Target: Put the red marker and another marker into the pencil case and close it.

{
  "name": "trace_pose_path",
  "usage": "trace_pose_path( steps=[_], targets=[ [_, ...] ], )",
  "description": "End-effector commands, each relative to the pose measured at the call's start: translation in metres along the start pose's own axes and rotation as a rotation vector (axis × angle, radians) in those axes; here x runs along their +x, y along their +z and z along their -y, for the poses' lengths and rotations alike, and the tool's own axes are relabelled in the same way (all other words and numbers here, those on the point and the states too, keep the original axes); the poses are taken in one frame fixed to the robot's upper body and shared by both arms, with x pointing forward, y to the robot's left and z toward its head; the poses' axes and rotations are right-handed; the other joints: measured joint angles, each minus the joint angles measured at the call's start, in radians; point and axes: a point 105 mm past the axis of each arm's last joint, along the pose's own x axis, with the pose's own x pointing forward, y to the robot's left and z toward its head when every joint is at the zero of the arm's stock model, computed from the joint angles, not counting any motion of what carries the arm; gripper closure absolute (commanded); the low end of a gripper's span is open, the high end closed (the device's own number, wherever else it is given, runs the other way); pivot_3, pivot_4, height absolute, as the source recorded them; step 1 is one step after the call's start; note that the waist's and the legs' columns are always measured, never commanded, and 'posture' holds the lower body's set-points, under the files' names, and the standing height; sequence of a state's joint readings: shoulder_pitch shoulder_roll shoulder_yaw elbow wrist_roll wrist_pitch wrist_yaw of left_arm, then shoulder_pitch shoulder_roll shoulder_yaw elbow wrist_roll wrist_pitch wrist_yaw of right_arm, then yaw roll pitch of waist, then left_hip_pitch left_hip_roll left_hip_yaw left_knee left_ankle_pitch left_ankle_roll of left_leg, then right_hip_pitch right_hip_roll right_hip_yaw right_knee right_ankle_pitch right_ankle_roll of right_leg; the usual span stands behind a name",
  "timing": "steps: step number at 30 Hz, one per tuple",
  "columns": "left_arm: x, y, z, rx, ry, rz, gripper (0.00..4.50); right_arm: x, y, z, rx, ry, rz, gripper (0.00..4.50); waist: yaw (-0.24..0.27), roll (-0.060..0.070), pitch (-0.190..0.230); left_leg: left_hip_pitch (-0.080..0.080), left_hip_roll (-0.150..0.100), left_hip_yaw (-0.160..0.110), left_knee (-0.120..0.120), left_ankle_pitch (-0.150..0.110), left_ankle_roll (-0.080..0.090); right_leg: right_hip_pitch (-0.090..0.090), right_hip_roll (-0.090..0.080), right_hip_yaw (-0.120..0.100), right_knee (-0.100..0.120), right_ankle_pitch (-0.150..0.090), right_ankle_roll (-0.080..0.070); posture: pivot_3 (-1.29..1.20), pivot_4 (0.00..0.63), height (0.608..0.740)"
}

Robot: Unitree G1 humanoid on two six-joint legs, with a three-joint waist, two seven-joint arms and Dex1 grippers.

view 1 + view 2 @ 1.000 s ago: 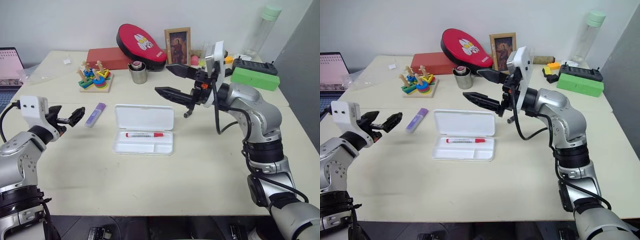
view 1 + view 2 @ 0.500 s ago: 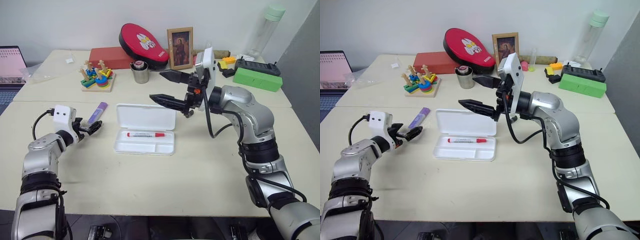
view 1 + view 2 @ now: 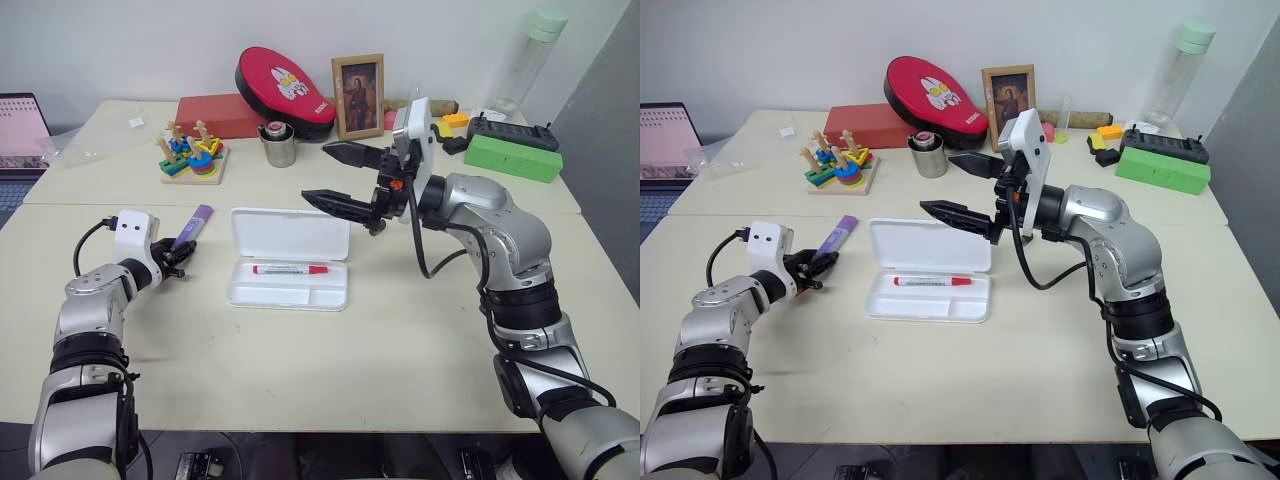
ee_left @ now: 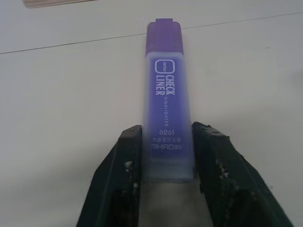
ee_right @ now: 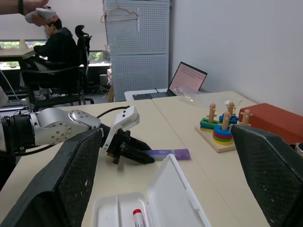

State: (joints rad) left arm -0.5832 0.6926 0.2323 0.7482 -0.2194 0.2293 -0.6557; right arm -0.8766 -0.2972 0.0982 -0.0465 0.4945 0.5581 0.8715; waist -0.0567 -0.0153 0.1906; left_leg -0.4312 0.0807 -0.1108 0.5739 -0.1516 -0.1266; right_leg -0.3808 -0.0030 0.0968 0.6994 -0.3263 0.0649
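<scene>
Pencil case (image 3: 288,258) is seen lying open on the cream table (image 3: 400,340), lid raised toward the back, with the red marker (image 3: 290,269) laid lengthwise in the rear compartment of its tray. Lilac marker (image 4: 166,104) is lying flat on the table to the robot's left of the case, and its near end is pinched between the two black fingers (image 4: 125,179) of the left gripper (image 3: 176,252), which are pressed against both of its sides; the purple cap is pointed away from the gripper. Right gripper (image 3: 345,177) is held in the air above the far right part of the case, fingers spread wide apart, nothing between them. Behind the case, a ring-stacking toy (image 3: 190,153), a metal cup (image 3: 278,146) and a framed picture (image 3: 357,95) are noted.
</scene>
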Motion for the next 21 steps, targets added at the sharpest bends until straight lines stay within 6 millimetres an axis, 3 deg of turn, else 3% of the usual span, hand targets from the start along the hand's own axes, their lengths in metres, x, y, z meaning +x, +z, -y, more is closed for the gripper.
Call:
trace_pose_path(
  steps=[1, 4, 6, 8, 9, 12, 13, 16, 18, 21],
  targets=[
    [-0.001, 0.011, -0.007, 0.03, 0.049, 0.047, 3.32, -0.002, 0.014, -0.005, -0.041, 0.016, 0.04, 0.0, 0.0, 0.0, 0.0, 0.0, 0.0, 0.0, 0.0, 0.0, 0.0, 0.0, 0.0, 0.0, 0.0, 0.0, 0.0, 0.0, 0.15, 0.74],
    [-0.009, 0.031, -0.019, 0.038, 0.129, 0.135, 3.32, -0.008, 0.014, -0.003, -0.043, 0.013, 0.03, 0.0, 0.0, 0.0, 0.0, 0.0, 0.0, 0.0, 0.0, 0.0, 0.0, 0.0, 0.0, 0.0, 0.0, 0.0, 0.0, 0.0, 0.15, 0.74],
    [-0.019, 0.066, -0.012, 0.062, 0.097, 0.289, 3.32, -0.016, 0.014, -0.001, -0.044, 0.011, 0.024, 0.0, 0.0, 0.0, 0.0, 0.0, 0.0, 0.0, 0.0, 0.0, 0.0, 0.0, 0.0, 0.0, 0.0, 0.0, 0.0, 0.0, 0.15, 0.74],
    [-0.038, 0.112, 0.012, 0.037, -0.05, 0.48, 3.32, -0.026, 0.016, -0.002, -0.039, 0.024, 0.015, 0.0, 0.002, -0.001, 0.0, -0.001, 0.0, 0.0, 0.0, 0.0, 0.0, 0.0, 0.0, 0.0, -0.001, 0.0, 0.0, 0.0, 0.15, 0.74],
    [-0.045, 0.122, 0.022, 0.032, -0.104, 0.525, 3.32, -0.029, 0.016, -0.003, -0.036, 0.031, 0.012, 0.0, 0.007, -0.001, 0.0, -0.002, 0.0, 0.0, 0.0, 0.0, 0.0, 0.0, 0.0, 0.0, -0.001, 0.0, 0.0, 0.0, 0.15, 0.74],
    [-0.068, 0.147, 0.074, 0.18, -0.356, 0.581, 3.32, -0.039, 0.019, -0.004, -0.023, 0.051, 0.006, 0.0, 0.009, -0.001, 0.0, -0.002, 0.0, 0.0, 0.0, 0.0, -0.001, 0.0, -0.001, -0.001, -0.001, 0.0, 0.0, 0.0, 0.15, 0.74],
    [-0.075, 0.146, 0.098, 0.263, -0.488, 0.536, 3.32, -0.043, 0.018, -0.005, -0.015, 0.064, -0.005, 0.0, 0.009, -0.001, 0.0, -0.002, 0.0, 0.0, 0.0, 0.0, -0.001, 0.001, -0.001, 0.0, -0.002, 0.0, 0.0, 0.0, 0.15, 0.74],
    [-0.09, 0.121, 0.136, 0.428, -0.773, 0.327, 3.32, -0.052, 0.009, -0.008, -0.013, 0.105, -0.07, 0.0, 0.002, -0.001, 0.0, 0.0, 0.0, 0.0, 0.0, 0.0, -0.001, 0.001, -0.001, 0.0, -0.001, 0.0, 0.0, 0.0, 0.15, 0.74],
    [-0.095, 0.096, 0.146, 0.553, -0.903, 0.17, 3.32, -0.055, 0.004, -0.007, -0.013, 0.099, -0.091, 0.0, -0.001, 0.0, 0.001, 0.0, 0.0, 0.0, 0.0, 0.0, 0.0, 0.001, 0.0, 0.0, -0.001, 0.0, 0.0, 0.0, 0.15, 0.74],
    [-0.093, 0.067, 0.14, 0.695, -0.985, 0.003, 3.32, -0.057, 0.0, -0.007, -0.013, 0.096, -0.104, 0.0, -0.009, 0.001, 0.002, 0.0, 0.0, 0.001, 0.0, 0.0, 0.0, 0.0, 0.0, 0.002, -0.001, 0.0, 0.0, 0.0, 0.15, 0.74]
  ],
)
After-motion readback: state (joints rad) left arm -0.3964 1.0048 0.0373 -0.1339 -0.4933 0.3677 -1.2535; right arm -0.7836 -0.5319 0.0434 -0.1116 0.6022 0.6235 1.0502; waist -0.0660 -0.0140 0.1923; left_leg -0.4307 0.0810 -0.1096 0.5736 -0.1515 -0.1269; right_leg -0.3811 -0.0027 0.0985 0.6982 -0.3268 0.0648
